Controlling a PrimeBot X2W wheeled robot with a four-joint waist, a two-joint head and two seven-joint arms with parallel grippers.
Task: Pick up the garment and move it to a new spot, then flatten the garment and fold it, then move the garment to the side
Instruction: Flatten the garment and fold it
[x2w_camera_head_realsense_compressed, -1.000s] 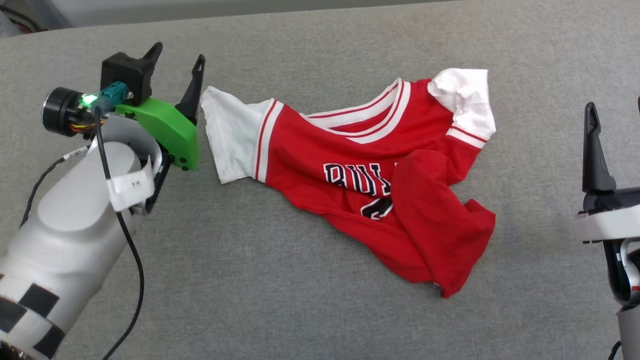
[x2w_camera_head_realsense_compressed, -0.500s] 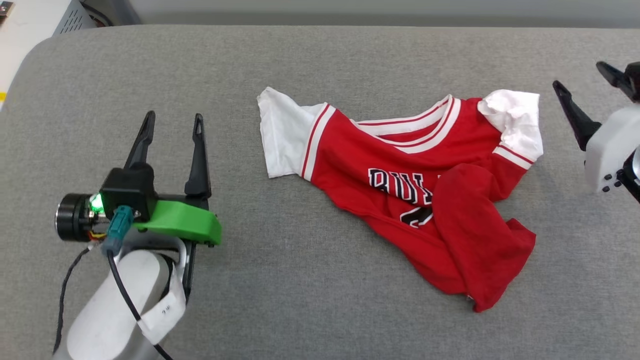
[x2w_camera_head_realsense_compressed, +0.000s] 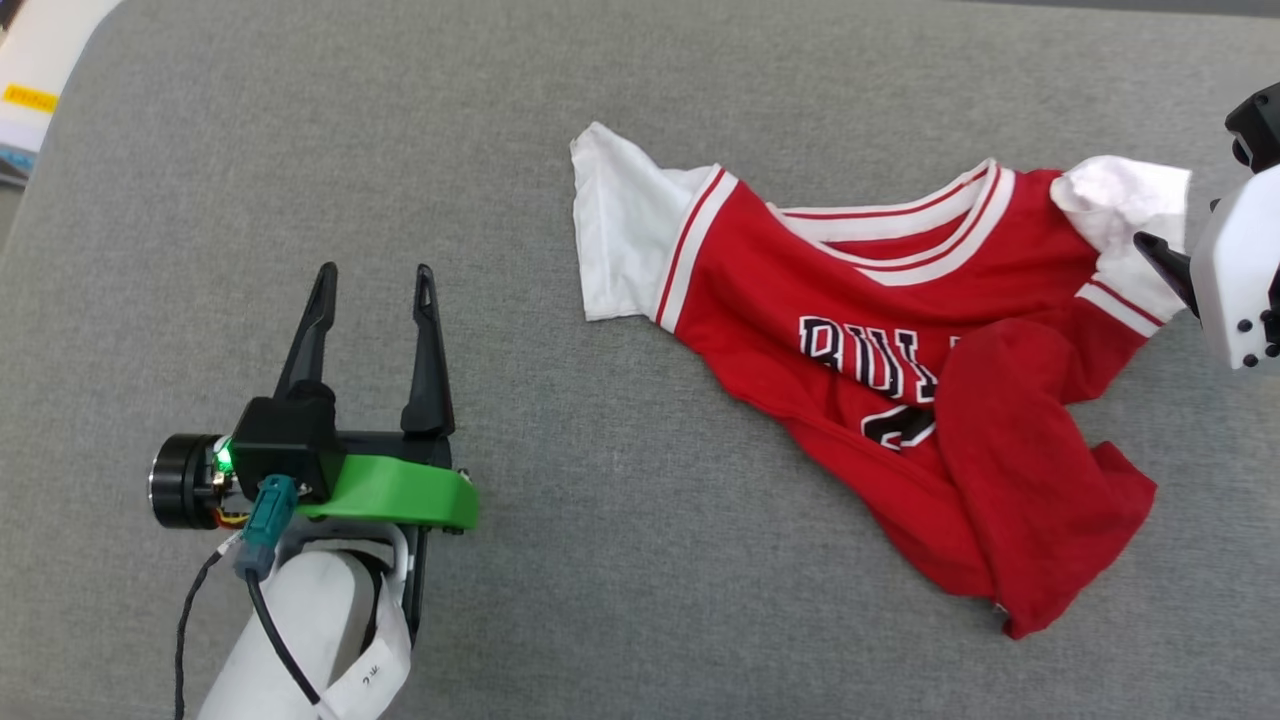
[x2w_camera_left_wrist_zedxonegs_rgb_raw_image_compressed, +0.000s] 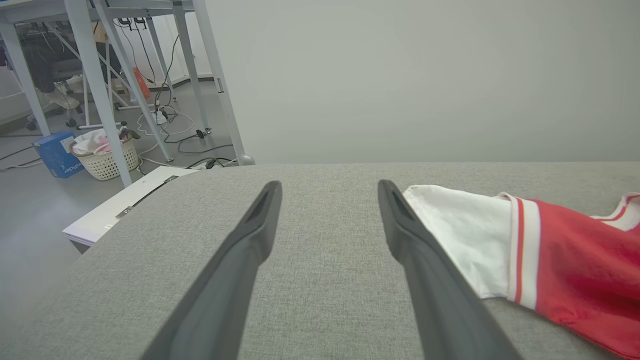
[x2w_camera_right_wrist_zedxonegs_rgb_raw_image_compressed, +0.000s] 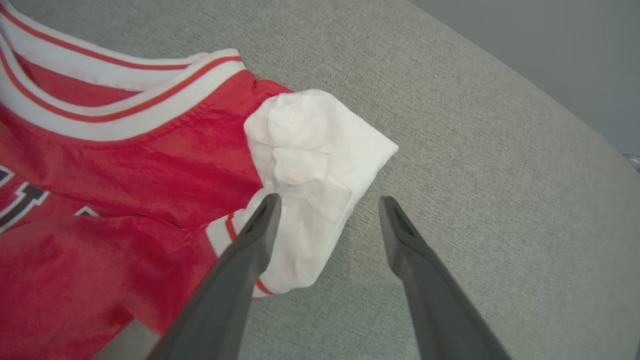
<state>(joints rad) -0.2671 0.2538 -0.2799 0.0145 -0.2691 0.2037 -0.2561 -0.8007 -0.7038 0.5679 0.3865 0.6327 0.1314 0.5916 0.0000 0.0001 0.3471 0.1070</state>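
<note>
Changed since before: the right gripper has come in from beside the garment and is now over its crumpled sleeve. The head camera has shifted too, so the whole scene sits differently in that view.
Garment position: it lies on the grey cushion, toward the robot's right, chest side up and not flat.
Hem: a red flap is folded up over the chest. It covers the end of the black lettering and most of the number.
Sleeves: the flat sleeve is white and spread out on the side nearer the left gripper, with striped trim where it meets the red. The crumpled sleeve is bunched at the opposite shoulder.
Right gripper state: the fingers are spread apart and hold nothing. In its wrist view one finger crosses the crumpled sleeve's striped edge and the other is over bare cushion. Whether a tip touches the cloth cannot be told.
Left gripper state: the fingers are parted and empty, over bare cushion and well apart from the garment. In its wrist view the flat sleeve shows just past one finger.
Beyond the cushion: the left wrist view shows a floor with a white basket, a blue box and metal table legs.
</note>
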